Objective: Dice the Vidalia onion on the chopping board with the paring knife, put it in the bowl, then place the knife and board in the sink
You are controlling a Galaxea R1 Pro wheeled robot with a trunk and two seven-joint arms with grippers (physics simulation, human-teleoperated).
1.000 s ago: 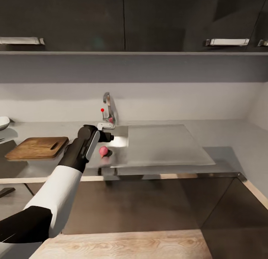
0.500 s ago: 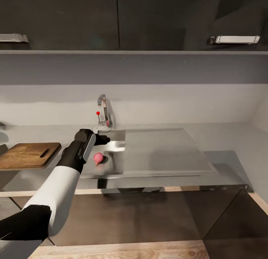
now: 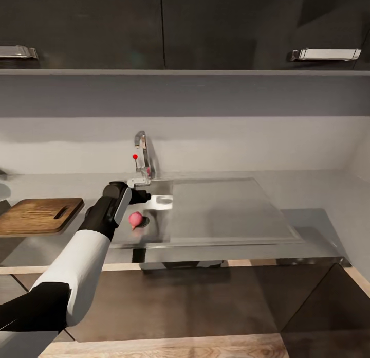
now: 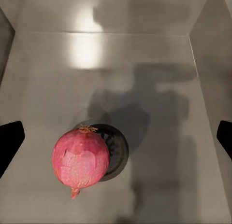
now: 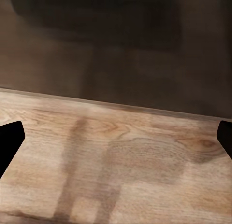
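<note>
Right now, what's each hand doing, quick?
Left hand: open, empty, above the Vidalia onion in the sink.
Right hand: open, empty.

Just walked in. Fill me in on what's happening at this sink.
The robot's left hand hangs open over the sink, above the Vidalia onion, which lies on the basin floor against the dark drain. Nothing is gripped yet. The chopping board waits bare on the countertop to the left of the sink. The right hand is open too, pointed at wooden flooring.

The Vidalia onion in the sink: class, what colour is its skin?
Pinkish-red, with paler pink patches; the Vidalia onion shows best in the left wrist view.
</note>
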